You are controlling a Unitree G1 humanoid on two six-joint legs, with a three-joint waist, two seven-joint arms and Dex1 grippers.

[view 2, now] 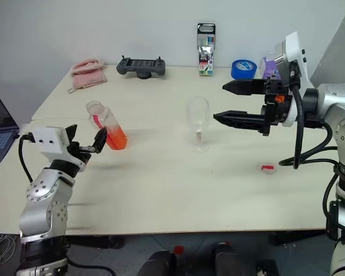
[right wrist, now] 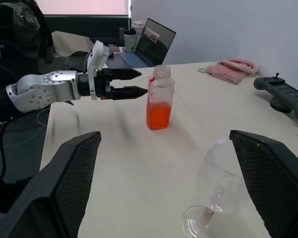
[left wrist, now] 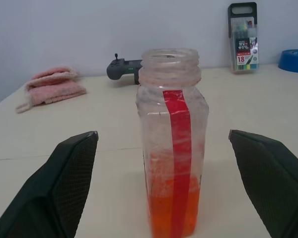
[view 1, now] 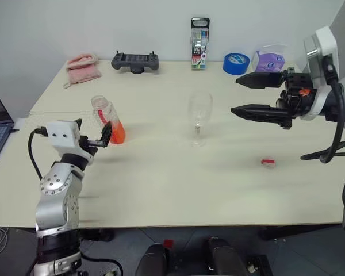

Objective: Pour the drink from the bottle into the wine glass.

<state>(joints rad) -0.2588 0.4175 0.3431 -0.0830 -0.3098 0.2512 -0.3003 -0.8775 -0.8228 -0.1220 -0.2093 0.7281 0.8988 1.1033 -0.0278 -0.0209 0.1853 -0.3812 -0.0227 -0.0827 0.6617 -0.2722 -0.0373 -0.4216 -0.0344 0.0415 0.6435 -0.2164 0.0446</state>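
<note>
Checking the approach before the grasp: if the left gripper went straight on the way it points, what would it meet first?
Most likely the bottle: it stands uncapped, centred between the open left gripper's fingers, just ahead.

Your work surface is a pale cream rectangular table (view 1: pixel 161 190) set against a light wall. Along its far edge you have, from the robot's left to right: a folded pink cloth (view 1: pixel 82 68), a dark grey handheld controller (view 1: pixel 135 61), an upright marker pack with a black top (view 1: pixel 199 35), a roll of blue tape (view 1: pixel 236 63), and a clear bag with purple print (view 1: pixel 269 59).

Mid-table on the left stands the uncapped clear plastic bottle (view 1: pixel 107 119) with a red strip down its side, orange-red drink (view 1: pixel 117 134) in its lower part. Near centre stands the clear stemmed wine glass (view 1: pixel 199 119), well apart from the bottle. The small red cap (view 1: pixel 268 163) lies nearer you on the right.
</note>
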